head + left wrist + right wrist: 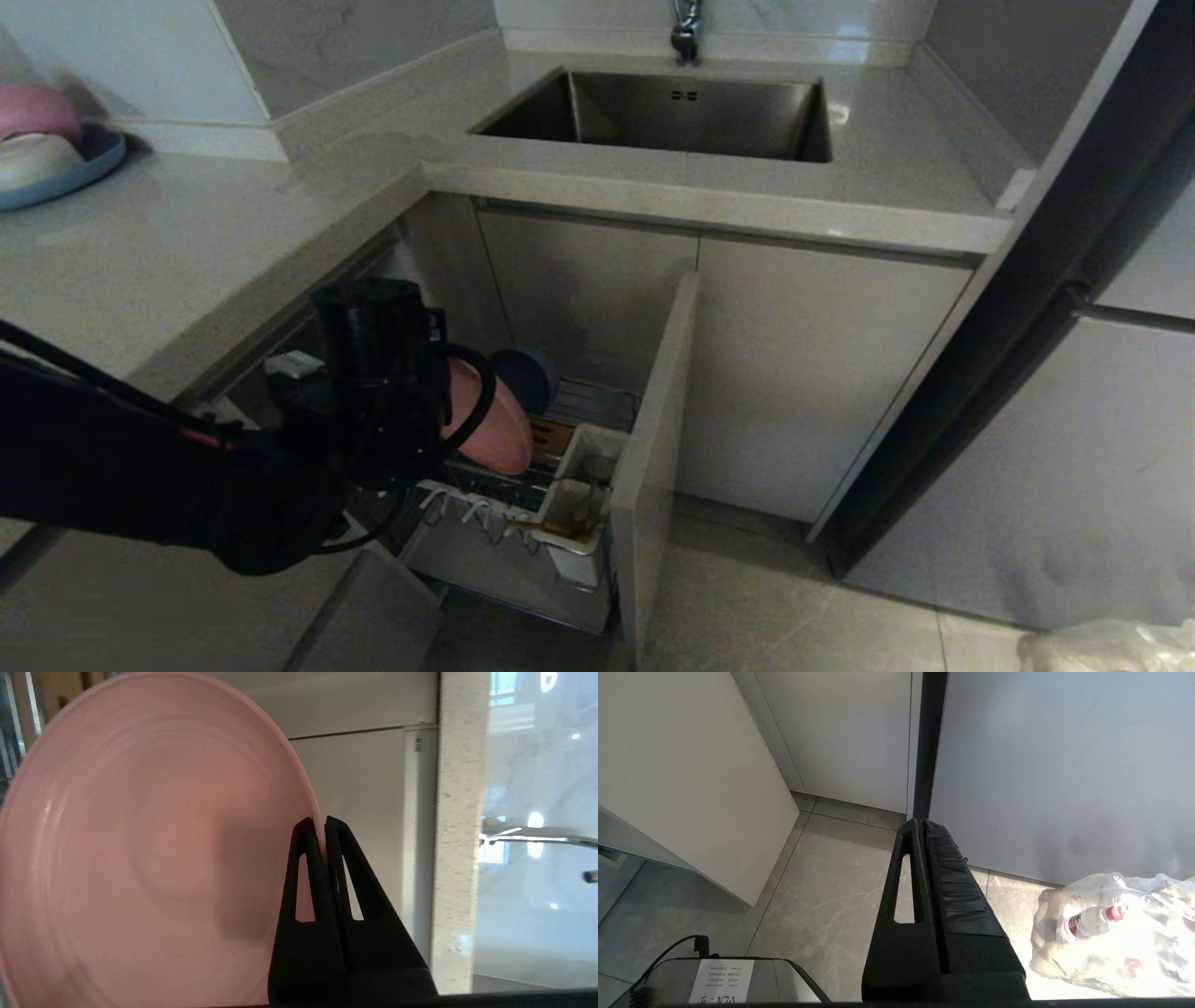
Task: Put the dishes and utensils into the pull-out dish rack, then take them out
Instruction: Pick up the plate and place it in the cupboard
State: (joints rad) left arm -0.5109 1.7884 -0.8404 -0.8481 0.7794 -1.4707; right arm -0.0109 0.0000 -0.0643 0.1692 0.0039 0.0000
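Head view: left gripper (439,411) pinches the salmon-pink round plate (499,434) on edge over the chrome wire pull-out rack (523,546), blue-grey bowl (526,376) just behind, could knock it; left wrist: thin rim pinch (321,828) may slip; right wrist: right gripper (922,823) closed, empty, above floor

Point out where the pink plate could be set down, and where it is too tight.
Free: countertop between the light blue plate and sink. Crowded: the dish rack, where left gripper pinches the pink plate beside the blue-grey bowl and utensil cups.
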